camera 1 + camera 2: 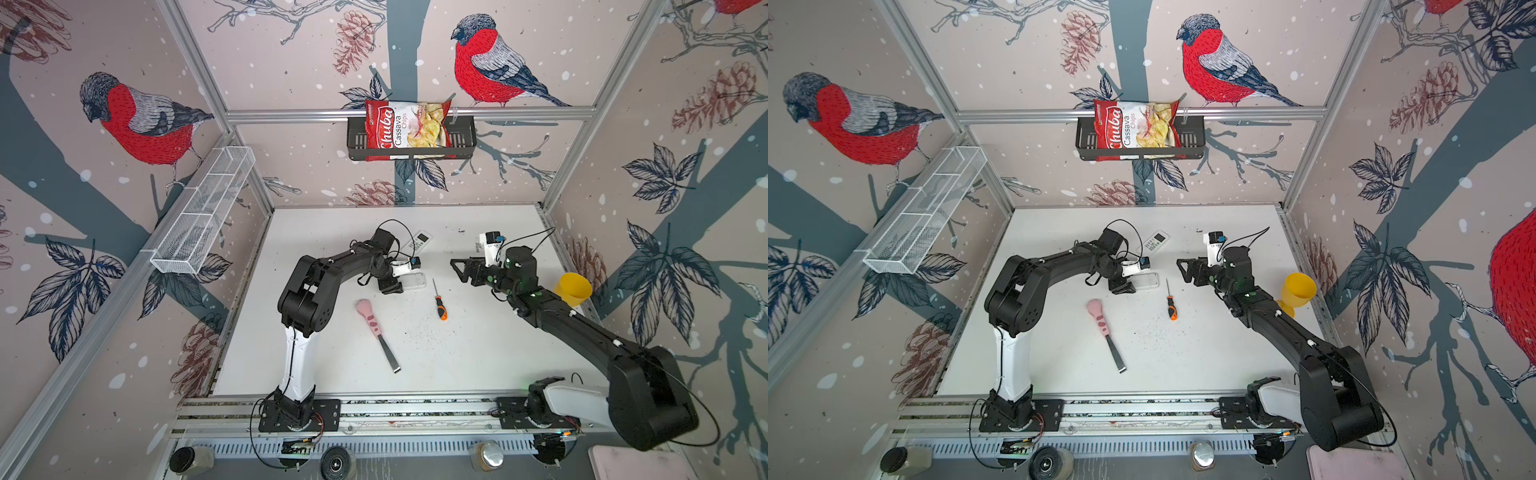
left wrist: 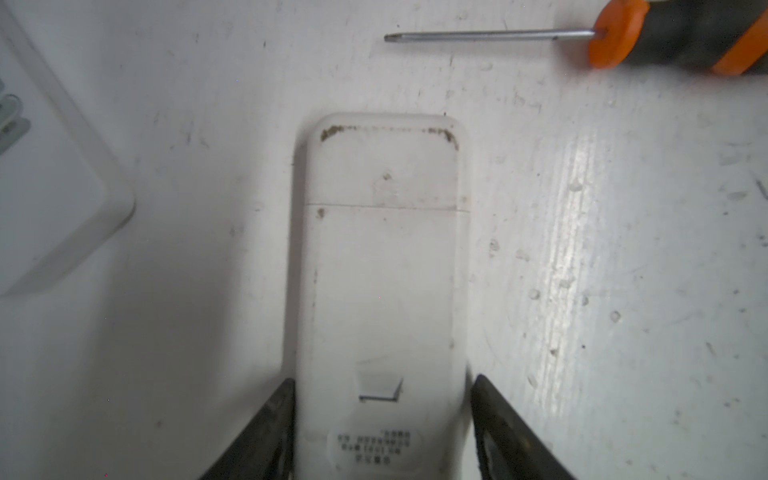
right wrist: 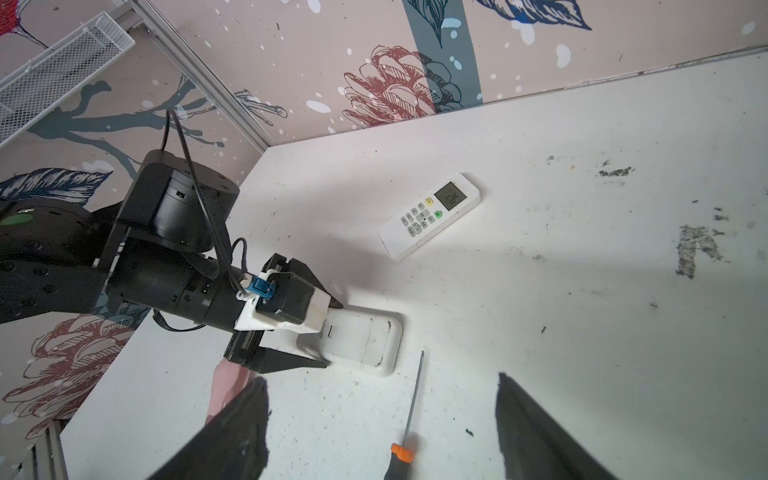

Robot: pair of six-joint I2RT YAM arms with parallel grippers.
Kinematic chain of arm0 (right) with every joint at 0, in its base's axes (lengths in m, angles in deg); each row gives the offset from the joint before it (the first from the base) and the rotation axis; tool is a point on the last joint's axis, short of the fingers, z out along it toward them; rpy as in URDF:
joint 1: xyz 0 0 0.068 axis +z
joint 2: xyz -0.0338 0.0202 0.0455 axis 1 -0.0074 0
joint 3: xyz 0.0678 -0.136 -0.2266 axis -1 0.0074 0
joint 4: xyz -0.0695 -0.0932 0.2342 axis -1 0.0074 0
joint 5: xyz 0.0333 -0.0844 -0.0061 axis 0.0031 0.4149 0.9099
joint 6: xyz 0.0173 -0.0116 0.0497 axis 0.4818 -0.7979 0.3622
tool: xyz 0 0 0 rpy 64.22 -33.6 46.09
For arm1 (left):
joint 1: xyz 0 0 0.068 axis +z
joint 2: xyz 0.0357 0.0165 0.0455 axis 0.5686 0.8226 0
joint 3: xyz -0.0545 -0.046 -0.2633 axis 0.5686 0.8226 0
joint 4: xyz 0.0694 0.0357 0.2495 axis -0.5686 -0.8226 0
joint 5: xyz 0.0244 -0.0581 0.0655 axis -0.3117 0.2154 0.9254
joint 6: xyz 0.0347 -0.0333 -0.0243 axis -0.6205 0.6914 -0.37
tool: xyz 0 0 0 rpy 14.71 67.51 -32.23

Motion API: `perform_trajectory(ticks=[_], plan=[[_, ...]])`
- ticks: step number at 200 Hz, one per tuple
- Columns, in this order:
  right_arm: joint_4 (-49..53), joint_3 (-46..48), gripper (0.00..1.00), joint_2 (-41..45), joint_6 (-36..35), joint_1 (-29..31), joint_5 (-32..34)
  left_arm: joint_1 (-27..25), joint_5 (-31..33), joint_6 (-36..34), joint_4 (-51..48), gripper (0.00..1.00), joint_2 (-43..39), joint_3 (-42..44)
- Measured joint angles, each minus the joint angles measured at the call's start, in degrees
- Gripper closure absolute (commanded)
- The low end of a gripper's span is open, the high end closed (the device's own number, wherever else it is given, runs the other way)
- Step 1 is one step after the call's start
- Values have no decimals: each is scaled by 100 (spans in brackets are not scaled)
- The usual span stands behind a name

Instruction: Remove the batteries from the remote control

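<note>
the face-down remote [image 2: 382, 291] is cut off at the left pincer [image 2: 383, 380], its label [image 2: 374, 446] too blurred to read, the screwdriver [image 2: 681, 37] beyond it cropped.

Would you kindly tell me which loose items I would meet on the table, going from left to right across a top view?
First the pink-handled tool, then the face-down remote, the face-up remote, the screwdriver, the yellow cup.

Bright even light, soft shadows, glare on table [image 2: 582, 187], blurry wrist-view foreground.
</note>
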Motion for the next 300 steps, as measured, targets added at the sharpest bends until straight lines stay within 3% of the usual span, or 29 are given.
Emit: perform_trajectory(ticks=[61, 131, 175, 249, 300], plan=[[33, -216, 16, -479, 17, -20, 17, 26, 83, -22, 42, 59, -118, 72], [251, -697, 28, -1158, -7, 142, -129, 57, 214, 35, -24, 62, -767, 140], [568, -1150, 21, -1687, -101, 481, -308, -26, 208, 46, -28, 64, -1078, 256], [896, -1832, 27, -2494, -258, 859, -433, -85, 221, 46, -44, 65, -1279, 310], [1005, -2192, 26, -2889, -332, 935, -577, -98, 249, 87, -52, 66, -1294, 356]])
